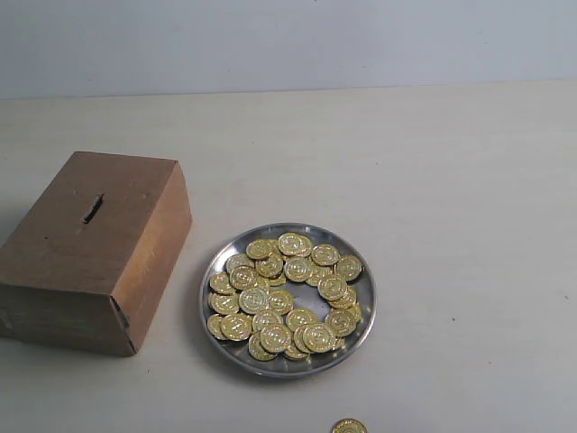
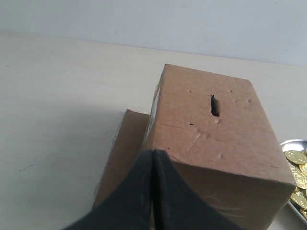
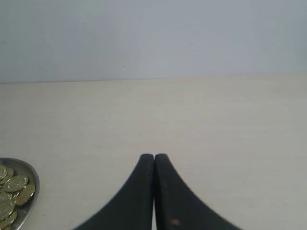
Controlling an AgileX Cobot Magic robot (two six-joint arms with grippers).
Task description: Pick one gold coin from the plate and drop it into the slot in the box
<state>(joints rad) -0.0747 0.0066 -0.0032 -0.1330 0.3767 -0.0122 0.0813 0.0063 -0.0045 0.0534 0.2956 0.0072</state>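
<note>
A round silver plate (image 1: 218, 262) sits mid-table, piled with several gold coins (image 1: 287, 293). Left of it stands the brown cardboard box (image 1: 72, 248), its dark slanted slot (image 1: 92, 208) cut in the top face. Neither gripper shows in the exterior view. In the left wrist view my left gripper (image 2: 153, 152) is shut with nothing in it, just short of the box (image 2: 211, 139), and the slot (image 2: 214, 105) lies beyond the tips. In the right wrist view my right gripper (image 3: 154, 156) is shut and empty over bare table, with the plate's edge (image 3: 33, 178) and coins (image 3: 14, 184) off to one side.
One loose gold coin (image 1: 348, 426) lies on the table at the near edge, in front of the plate. The table (image 1: 451, 180) is pale beige and meets a light grey wall (image 1: 288, 41) at the back.
</note>
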